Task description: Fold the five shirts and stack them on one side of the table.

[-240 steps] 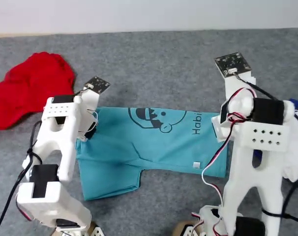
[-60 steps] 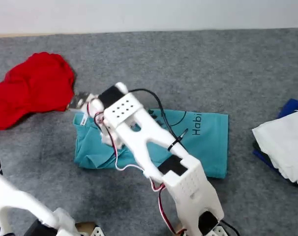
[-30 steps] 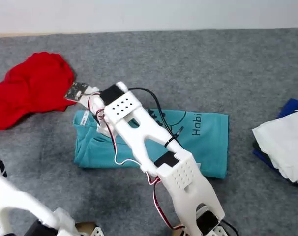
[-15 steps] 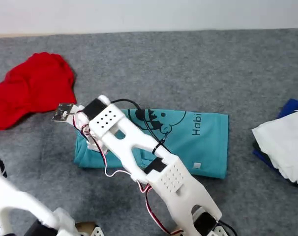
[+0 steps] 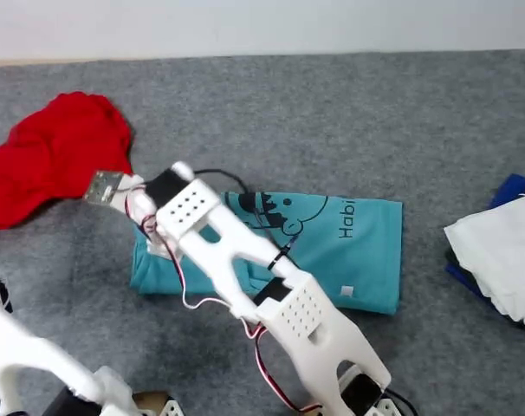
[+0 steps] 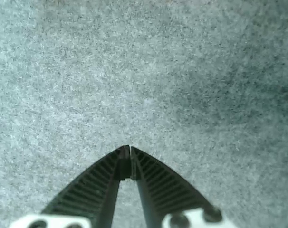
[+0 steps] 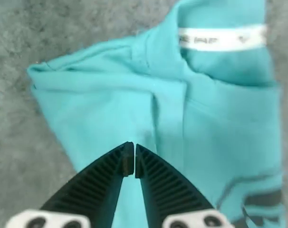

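The teal shirt point(image 5: 358, 247) lies half folded in the middle of the surface point(image 5: 332, 121), long axis running side to side. We see the right pincer point(image 7: 129, 164) pressed together just above its collar end. The left pincer point(image 6: 125, 161), likewise closed, hovers over bare surface, so the right arm is nearer.

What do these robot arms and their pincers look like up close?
The right arm is chunky and white, with grids of small round holes, black motor blocks at the joints, and thin red, black and white wires looping alongside. The left pincer and right pincer are black: two ribbed fingers tapering to points, on white mounts.
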